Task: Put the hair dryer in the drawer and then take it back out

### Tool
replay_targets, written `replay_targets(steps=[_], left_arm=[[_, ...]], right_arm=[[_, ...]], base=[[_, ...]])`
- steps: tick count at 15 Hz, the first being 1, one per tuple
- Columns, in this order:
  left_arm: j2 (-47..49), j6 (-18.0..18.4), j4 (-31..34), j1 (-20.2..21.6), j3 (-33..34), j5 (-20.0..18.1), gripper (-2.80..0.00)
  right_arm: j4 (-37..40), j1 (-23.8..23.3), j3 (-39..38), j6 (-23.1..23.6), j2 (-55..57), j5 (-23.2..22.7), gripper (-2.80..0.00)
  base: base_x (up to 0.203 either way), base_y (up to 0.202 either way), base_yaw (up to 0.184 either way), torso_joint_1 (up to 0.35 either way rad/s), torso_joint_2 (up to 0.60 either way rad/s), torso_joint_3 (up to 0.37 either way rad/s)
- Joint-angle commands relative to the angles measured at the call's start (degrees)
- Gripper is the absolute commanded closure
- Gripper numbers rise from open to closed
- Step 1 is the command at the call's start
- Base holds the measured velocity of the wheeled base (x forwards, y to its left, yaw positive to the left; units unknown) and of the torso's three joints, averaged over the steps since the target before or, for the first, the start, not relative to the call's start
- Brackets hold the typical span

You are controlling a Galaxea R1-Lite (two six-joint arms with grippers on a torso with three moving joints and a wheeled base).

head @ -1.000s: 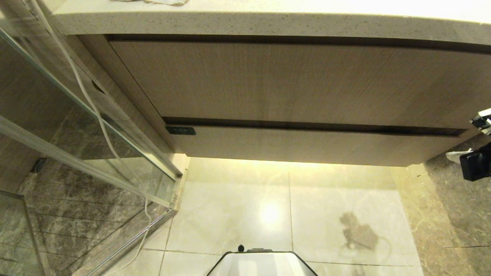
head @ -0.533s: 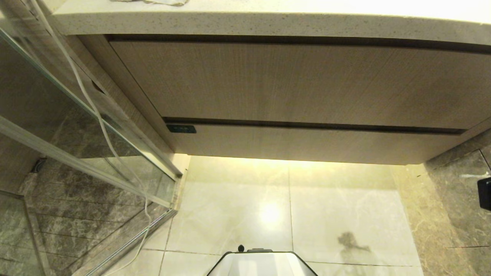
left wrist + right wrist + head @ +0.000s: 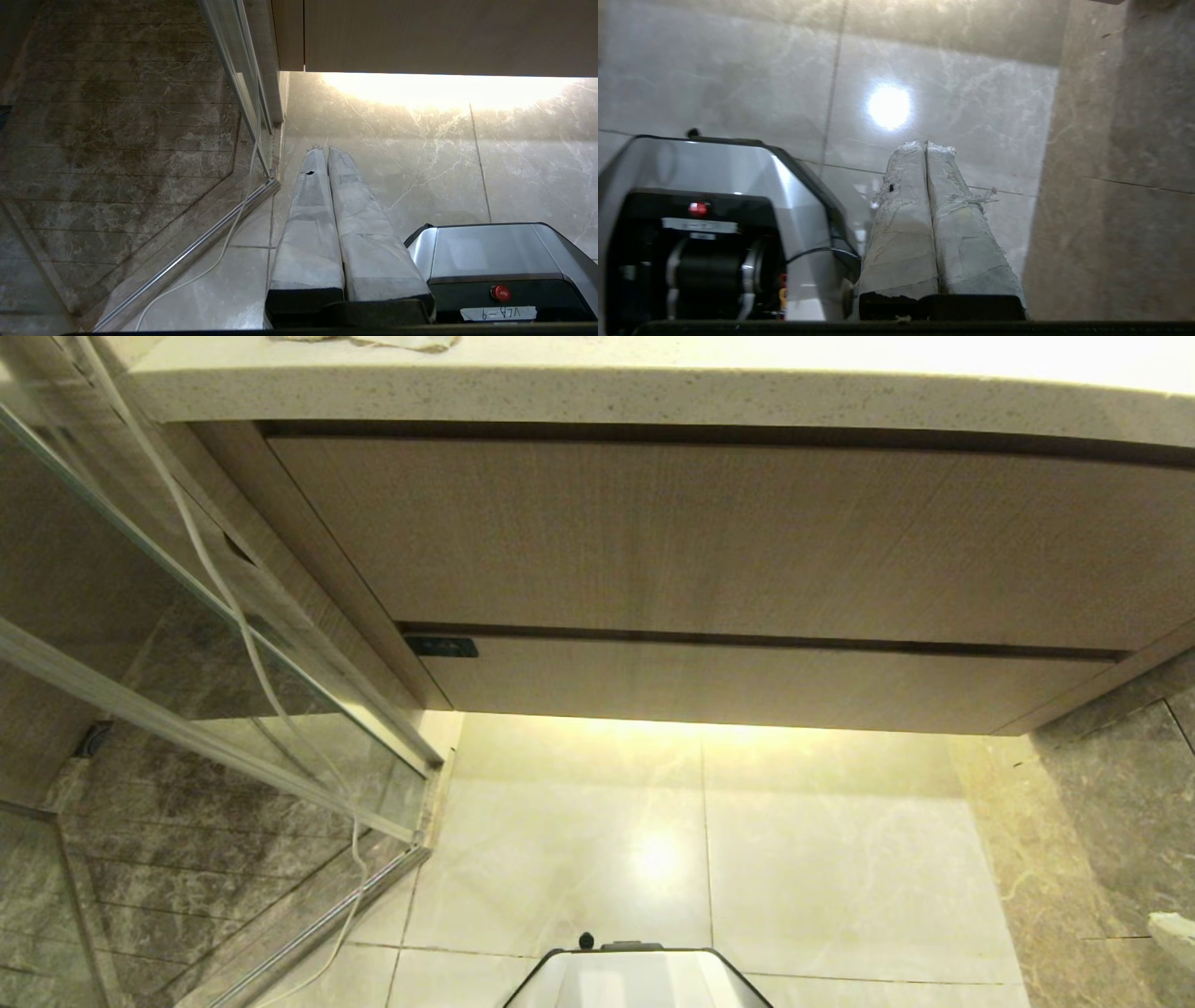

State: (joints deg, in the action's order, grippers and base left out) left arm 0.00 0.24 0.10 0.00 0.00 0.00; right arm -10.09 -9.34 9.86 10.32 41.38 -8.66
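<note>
1. We stand before a bathroom vanity: a pale stone worktop above a tall wood panel, and under it the drawer, its short front marked by a small dark label at its left end.
2. The drawer is pushed fully in, its front flush with the cabinet and nothing of its inside on show.
3. We cannot find the hair dryer in any view. Only a scrap of something pale lies at the worktop's far edge, too little of it showing to name.
4. Our left claw is closed and empty, its wrapped fingers pressed together, hanging low over the floor tiles beside our base.
5. Our right claw is likewise closed on nothing, low beside the base on the other side, pointing down at the floor near the darker marble strip.
6. A thin white cable trails down along the glass shower screen on the left; it is not part of the job.
7. As we judge it, with the drawer shut and both claws empty, the pictures fit either the very start or the very end; they cannot settle which.
8. If it is the start, everything remains: open the drawer, fetch the dryer, put it in, lift it out.
</note>
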Motion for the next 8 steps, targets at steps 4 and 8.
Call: replay_targets(steps=[4, 8], left_arm=[[0.0, 0.02, -0.01, 0.0, 0.09, 0.0, 0.0], [0.0, 0.02, -0.01, 0.0, 0.09, 0.0, 0.0]], right_arm=[[12.42, 8.62, -5.2, -6.22, -28.09, 6.01, 0.0], [17.81, 9.15, -5.38, -6.94, -41.19, 6.12, 0.0]], base=[[0.0, 0.0, 0.0, 0.0, 0.0, 0.0], [0.0, 0.0, 0.0, 0.0, 0.0, 0.0]])
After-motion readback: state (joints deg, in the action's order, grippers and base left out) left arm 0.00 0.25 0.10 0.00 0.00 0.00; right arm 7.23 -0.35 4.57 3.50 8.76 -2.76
